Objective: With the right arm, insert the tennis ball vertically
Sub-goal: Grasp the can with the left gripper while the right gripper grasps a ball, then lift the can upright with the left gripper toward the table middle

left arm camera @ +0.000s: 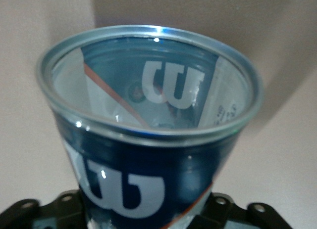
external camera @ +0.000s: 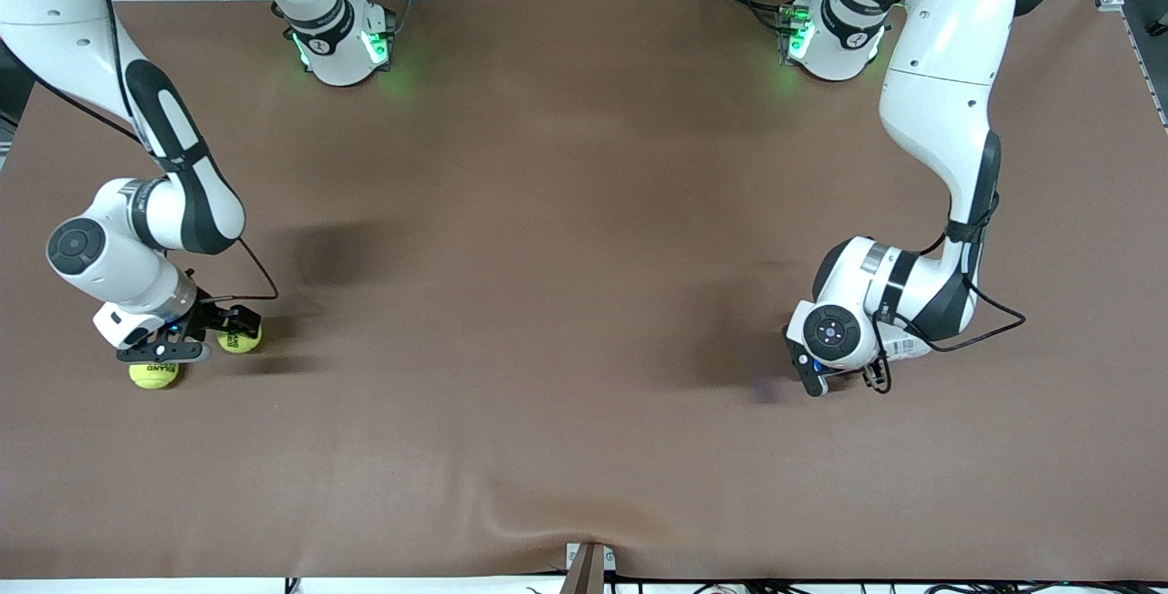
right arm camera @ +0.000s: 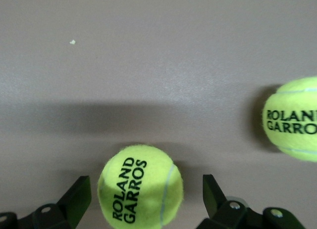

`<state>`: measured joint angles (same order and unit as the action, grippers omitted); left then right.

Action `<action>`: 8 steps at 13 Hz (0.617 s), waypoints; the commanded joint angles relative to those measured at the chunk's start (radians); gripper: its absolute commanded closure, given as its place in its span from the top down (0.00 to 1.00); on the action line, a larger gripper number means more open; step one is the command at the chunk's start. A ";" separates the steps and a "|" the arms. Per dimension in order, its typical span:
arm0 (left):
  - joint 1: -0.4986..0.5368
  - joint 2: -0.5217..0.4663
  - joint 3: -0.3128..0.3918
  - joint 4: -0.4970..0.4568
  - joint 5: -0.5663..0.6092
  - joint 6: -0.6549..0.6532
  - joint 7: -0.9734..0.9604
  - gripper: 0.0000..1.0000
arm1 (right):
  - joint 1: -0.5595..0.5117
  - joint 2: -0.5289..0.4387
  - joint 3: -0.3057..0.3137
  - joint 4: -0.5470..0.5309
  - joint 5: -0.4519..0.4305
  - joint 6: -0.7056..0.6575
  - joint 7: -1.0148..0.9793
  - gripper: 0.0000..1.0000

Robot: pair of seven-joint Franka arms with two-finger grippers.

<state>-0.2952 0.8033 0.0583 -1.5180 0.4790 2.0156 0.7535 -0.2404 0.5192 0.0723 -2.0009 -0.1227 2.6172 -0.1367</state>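
Covering the table [external camera: 584, 302], a brown cloth wrinkles near the front camera. The right gripper [right arm camera: 143, 199], fingers apart, straddles one tennis ball [right arm camera: 140, 185]. The left gripper [left arm camera: 148, 214] clamps a clear can [left arm camera: 148, 130].

Two yellow-green tennis balls sit on the brown table at the frame's lower left. One ball [external camera: 153, 376] lies lower, the other ball [external camera: 240, 338] slightly higher.

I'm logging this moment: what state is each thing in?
Right gripper: open, low around one tennis ball.
Tennis ball: on the table, between the fingers, not gripped.
Second tennis ball: lying loose on the table.
Tube can: lidless, empty, between the left gripper's fingers.
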 commanded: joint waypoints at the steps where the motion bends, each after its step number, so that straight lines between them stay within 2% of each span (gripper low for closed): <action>1: -0.005 -0.015 0.002 -0.016 0.016 0.017 0.018 0.46 | -0.016 0.001 0.017 -0.018 0.009 0.032 -0.017 1.00; 2: -0.019 -0.022 0.003 -0.011 0.016 0.017 0.026 0.47 | -0.014 0.004 0.017 -0.022 0.009 0.037 -0.020 1.00; 3: -0.034 -0.035 0.003 -0.007 0.016 0.017 0.039 0.48 | -0.014 0.004 0.018 -0.025 0.009 0.037 -0.018 0.95; 4: -0.050 -0.055 0.002 -0.005 0.010 0.017 0.052 0.48 | -0.014 0.004 0.018 -0.027 0.009 0.037 -0.018 0.79; 5: -0.062 -0.076 -0.003 0.004 0.000 0.015 0.059 0.49 | -0.017 0.004 0.020 -0.027 0.011 0.038 -0.018 0.58; 6: -0.058 -0.091 -0.039 0.021 -0.002 0.015 0.060 0.49 | -0.016 0.004 0.020 -0.029 0.011 0.038 -0.017 0.47; 7: -0.044 -0.102 -0.082 0.044 -0.010 0.015 0.060 0.49 | -0.014 0.001 0.021 -0.029 0.012 0.035 -0.012 0.16; 8: -0.041 -0.114 -0.104 0.061 -0.051 0.015 0.060 0.49 | -0.014 -0.010 0.027 -0.032 0.012 0.023 -0.009 0.00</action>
<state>-0.3454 0.7313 -0.0061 -1.4731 0.4694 2.0391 0.7926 -0.2404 0.5265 0.0788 -2.0098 -0.1219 2.6286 -0.1365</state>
